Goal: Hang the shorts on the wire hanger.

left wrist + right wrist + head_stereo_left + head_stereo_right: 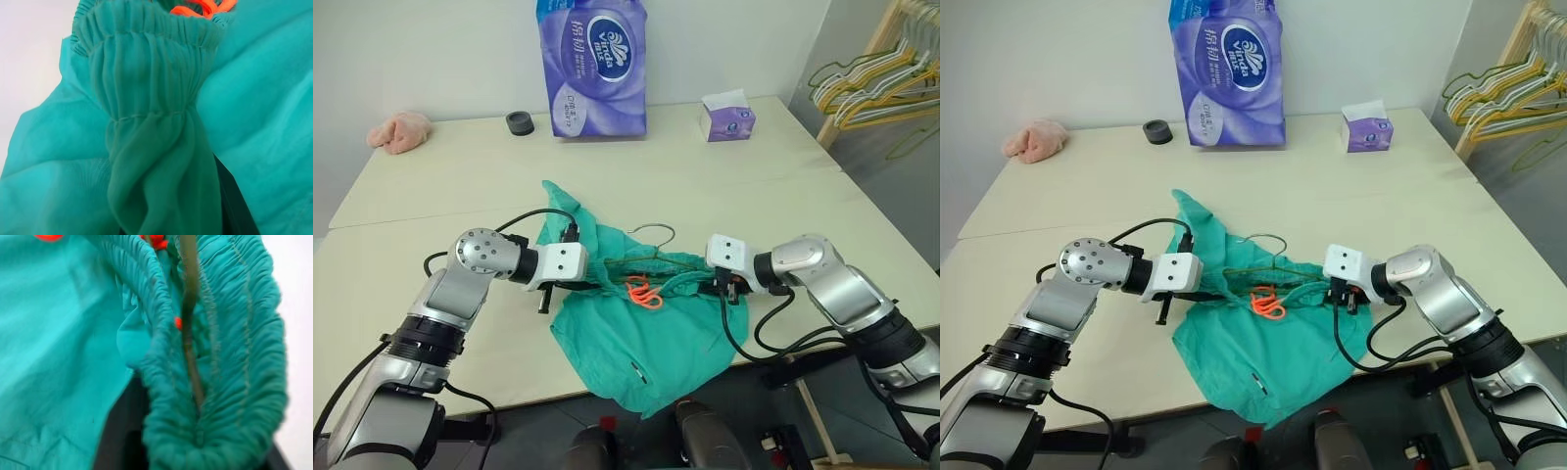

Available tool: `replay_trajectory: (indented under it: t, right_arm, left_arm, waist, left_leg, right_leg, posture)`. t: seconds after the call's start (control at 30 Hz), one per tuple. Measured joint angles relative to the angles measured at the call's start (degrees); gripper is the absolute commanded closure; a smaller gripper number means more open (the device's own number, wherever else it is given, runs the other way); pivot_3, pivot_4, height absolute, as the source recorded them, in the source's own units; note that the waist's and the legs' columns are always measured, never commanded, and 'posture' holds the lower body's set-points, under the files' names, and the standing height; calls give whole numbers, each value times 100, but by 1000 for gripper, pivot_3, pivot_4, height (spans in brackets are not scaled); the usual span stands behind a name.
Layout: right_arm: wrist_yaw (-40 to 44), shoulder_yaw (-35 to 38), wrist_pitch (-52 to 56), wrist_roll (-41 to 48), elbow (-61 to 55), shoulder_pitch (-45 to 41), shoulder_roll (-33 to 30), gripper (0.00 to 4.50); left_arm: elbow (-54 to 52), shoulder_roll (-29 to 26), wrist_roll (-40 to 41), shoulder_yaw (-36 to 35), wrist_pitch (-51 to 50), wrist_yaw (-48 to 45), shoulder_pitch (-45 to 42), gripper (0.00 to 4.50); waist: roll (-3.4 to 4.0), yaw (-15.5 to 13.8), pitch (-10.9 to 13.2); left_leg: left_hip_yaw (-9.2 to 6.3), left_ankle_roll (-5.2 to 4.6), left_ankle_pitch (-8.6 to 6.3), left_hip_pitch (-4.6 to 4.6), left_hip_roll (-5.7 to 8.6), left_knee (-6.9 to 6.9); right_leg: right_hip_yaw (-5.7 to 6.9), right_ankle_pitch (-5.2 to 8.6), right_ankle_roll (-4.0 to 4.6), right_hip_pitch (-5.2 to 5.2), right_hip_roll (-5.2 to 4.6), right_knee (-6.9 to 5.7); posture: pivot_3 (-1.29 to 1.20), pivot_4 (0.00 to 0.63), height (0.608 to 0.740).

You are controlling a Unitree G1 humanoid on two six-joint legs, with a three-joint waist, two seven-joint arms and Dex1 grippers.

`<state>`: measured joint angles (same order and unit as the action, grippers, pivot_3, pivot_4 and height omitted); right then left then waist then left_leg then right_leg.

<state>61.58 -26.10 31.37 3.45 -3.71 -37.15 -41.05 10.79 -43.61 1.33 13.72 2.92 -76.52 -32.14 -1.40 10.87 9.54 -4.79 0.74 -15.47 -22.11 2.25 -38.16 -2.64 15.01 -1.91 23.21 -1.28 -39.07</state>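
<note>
Shorts [636,338] lie bunched at the near edge of the table [431,196], one part draped over it – soft, light cloth that will sag and slide. Wire hanger [651,235] lies threaded into the waistband, hook showing beyond it; thin and stiff. Best hold, by judgement: the gathered elastic at each end. Left gripper [592,286] is clamped on the waistband; right gripper [732,290] is buried in cloth – fingers' state cannot be told.

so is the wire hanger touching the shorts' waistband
Touching. In the right wrist view the wire hanger runs down inside the gathered waistband of the shorts, with the elastic folds pressed against the wire on both sides.
</note>
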Motion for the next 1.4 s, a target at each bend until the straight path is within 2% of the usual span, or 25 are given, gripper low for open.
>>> replay_trajectory:
  t: [0.03,0.23,0.27,0.33,0.53,0.7,0.87,1.1,1.2,1.4]
  right_arm:
    - [48,0,0,-19,8,-11,18,4477]
    - [229,2,-3,-70,20,-12,36,4477]
    - [244,11,5,-77,19,-12,32,4500]
    - [316,7,57,-97,18,-10,19,4500]
    - [498,114,273,64,-337,26,-125,4500]
    - [703,387,526,350,-755,88,-418,4500]
    - [831,514,709,503,-951,177,-661,4500]
    - [861,584,918,704,-1205,254,-816,4500]
    - [884,629,994,786,-1264,302,-905,4500]
    - [868,707,1116,929,-1369,362,-1018,4500]
  left_arm:
    - [-28,14,43,-4,-85,-19,26,4500]
    - [-126,22,92,-44,-347,-52,50,4500]
    - [-126,54,147,-61,-463,-55,50,3793]
    - [-125,187,428,-236,-767,-43,43,3350]
    - [-89,308,1202,-658,-1505,-197,-156,1461]
    - [208,24,1266,-719,-1225,-541,-222,14]
    - [781,-58,949,-655,-444,-657,-496,14]
    - [1449,226,362,-432,623,-394,-808,14]
    - [1679,338,258,-394,954,-373,-825,617]
    - [2063,472,137,-394,1191,-77,-993,2409]
  waist:
    - [0,5,0]
    - [0,12,0]
    - [0,12,0]
    - [0,9,0]
    - [1,20,0]
    - [2,22,-1]
    - [1,18,-1]
    - [2,27,-1]
    - [2,43,-1]
    - [1,40,-1]
  left_leg:
    - [-1,0,0,0,0,0]
    - [-3,0,0,0,0,0]
    - [-3,0,0,0,0,0]
    - [-4,0,0,-2,0,-2]
    - [-6,0,0,-2,0,-1]
    - [-6,1,0,-1,0,0]
    - [-5,1,0,-2,1,-1]
    - [-2,1,0,-2,3,-1]
    - [-2,1,0,-2,2,1]
    - [-2,1,0,-4,3,-1]
  right_leg:
    - [1,0,0,0,0,0]
    - [2,0,0,0,0,-1]
    - [2,0,0,0,0,-1]
    - [3,0,0,0,0,-1]
    - [5,0,0,1,0,-1]
    - [5,0,0,1,0,0]
    - [4,0,0,1,-2,2]
    - [3,0,0,1,-4,2]
    - [3,0,0,3,-4,1]
    - [4,0,0,3,-4,1]
  posture:
    - [-210,120,740]
    - [-213,120,740]
    - [-218,120,740]
    - [-220,120,740]
    - [-225,120,740]
    - [-228,119,740]
    - [-240,116,740]
    - [-251,115,740]
    - [-253,114,740]
    - [-253,112,740]
